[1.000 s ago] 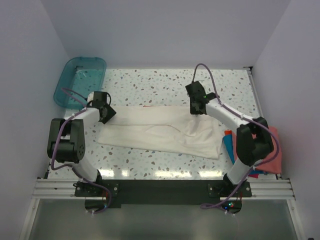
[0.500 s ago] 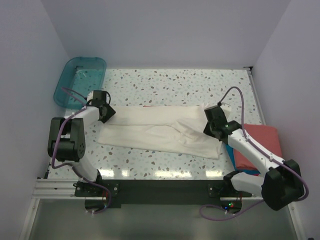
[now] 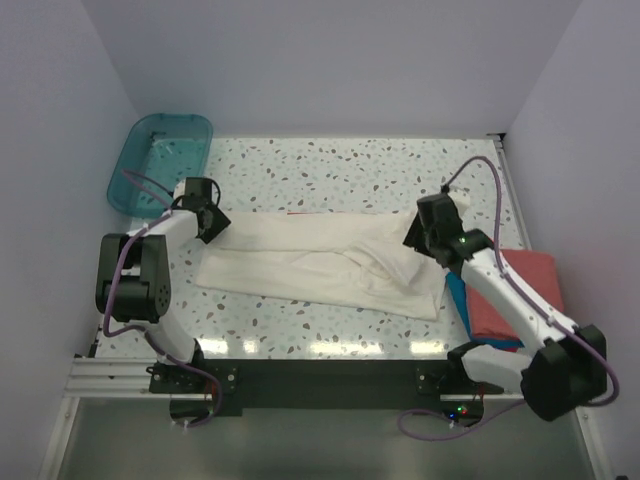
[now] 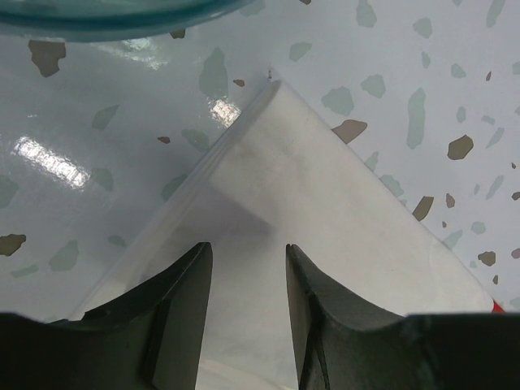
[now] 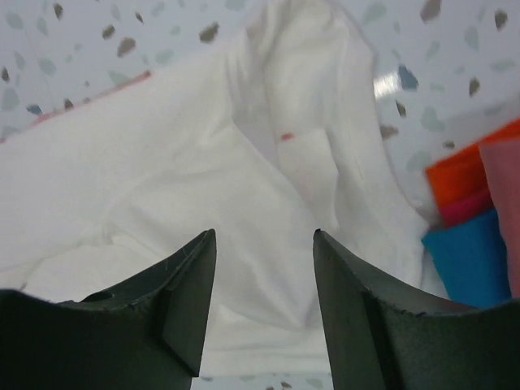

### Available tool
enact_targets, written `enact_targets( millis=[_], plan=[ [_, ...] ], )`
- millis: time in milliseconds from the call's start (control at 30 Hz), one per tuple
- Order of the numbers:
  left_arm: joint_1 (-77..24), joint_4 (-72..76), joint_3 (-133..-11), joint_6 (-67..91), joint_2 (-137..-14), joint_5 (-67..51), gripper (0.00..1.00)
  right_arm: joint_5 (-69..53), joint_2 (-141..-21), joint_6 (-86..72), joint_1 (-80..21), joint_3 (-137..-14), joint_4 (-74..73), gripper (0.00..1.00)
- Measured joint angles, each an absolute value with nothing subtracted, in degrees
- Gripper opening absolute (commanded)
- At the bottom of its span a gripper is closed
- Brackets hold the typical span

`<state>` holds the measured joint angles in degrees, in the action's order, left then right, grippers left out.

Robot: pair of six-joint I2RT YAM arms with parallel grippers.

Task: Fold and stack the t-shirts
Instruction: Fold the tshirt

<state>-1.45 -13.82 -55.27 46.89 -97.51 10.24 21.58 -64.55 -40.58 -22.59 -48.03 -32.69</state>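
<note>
- The left gripper (image 4: pixel 248 313) has its jaws parted and nothing caught between them. Its fingers (image 4: pixel 175 313) sit low over the cream-white t-shirt (image 4: pixel 325 211).
- Just ahead of its fingertips, a corner of that shirt lies flat on the speckled table (image 4: pixel 97 138).
- Further ahead, past the corner, is the rim of the teal plastic tub (image 4: pixel 106 20).
- The right gripper (image 5: pixel 264 309) is parted too and holds nothing. Rumpled cream-white cloth lies directly beneath it and ahead of it.
- A small red mark (image 5: pixel 286 136) on the cloth sits ahead of the right gripper, in line with the gap between its jaws.
- Ahead and to the left of the right gripper, a thin red strip (image 5: pixel 106 93) shows along the shirt's far edge.
- To the right of the right gripper, beside the shirt's end, lie the bright blue t-shirt (image 5: pixel 467 260) and the salmon-red t-shirt (image 5: pixel 505 187). The blue one is nearer the gripper.
- In the top view, the cream-white shirt stretches across the table between the two grippers. The left gripper is over its far left corner and the right gripper is over its right end.
</note>
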Motion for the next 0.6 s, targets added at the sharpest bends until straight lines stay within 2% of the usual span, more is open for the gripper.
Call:
enact_targets(
  millis=[133, 267, 400, 533, 600],
  plan=[
    [-1.45, -14.09, -55.83, 46.89, -97.95, 10.09, 0.46, 21.76, -86.78, -33.43, -20.78, -68.49, -31.09, 0.5],
    [-1.45, -14.26, -56.71, 46.83, -98.96, 9.8, 0.46, 22.5, -102.48, -28.75, -20.73, -79.83, -32.45, 0.44],
    [-1.45, -14.24, -57.12, 46.68, -99.9, 9.61, 0.46, 26.11, -111.87, -25.39, -20.78, -86.54, -36.8, 0.44],
    [-1.45, -14.24, -57.67, 46.28, -100.42, 9.47, 0.46, 29.02, -115.63, -23.27, -20.6, -89.36, -39.22, 0.43],
    [-1.45, -14.24, -57.93, 46.26, -100.64, 9.37, 0.46, 30.04, -116.77, -22.63, -20.47, -90.78, -40.29, 0.37]
  ],
)
